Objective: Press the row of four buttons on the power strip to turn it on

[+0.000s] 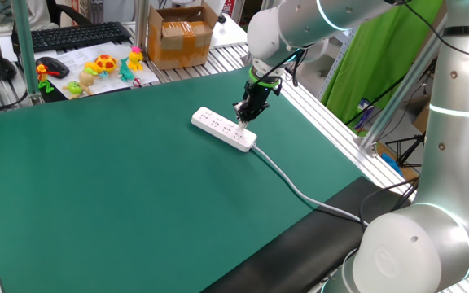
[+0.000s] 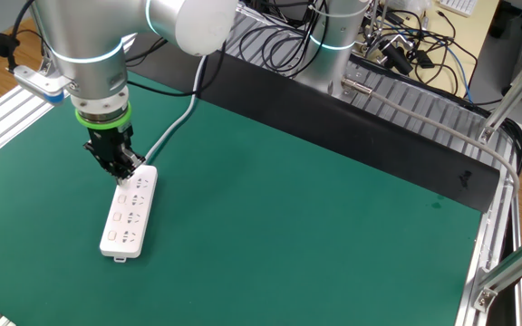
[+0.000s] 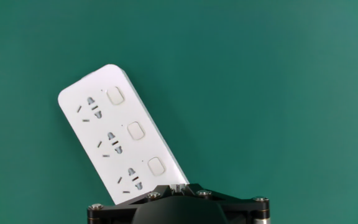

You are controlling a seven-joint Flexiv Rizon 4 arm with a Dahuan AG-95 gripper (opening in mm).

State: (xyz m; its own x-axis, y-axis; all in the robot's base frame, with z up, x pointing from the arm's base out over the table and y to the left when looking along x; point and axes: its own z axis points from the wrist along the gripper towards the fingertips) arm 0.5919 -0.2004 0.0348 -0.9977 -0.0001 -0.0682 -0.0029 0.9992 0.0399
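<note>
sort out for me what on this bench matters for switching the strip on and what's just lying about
For the job:
power strip
its buttons, three showing in the hand view
gripper, shut, at the cable end
cable

Lying about:
cardboard box
toys
keyboard
</note>
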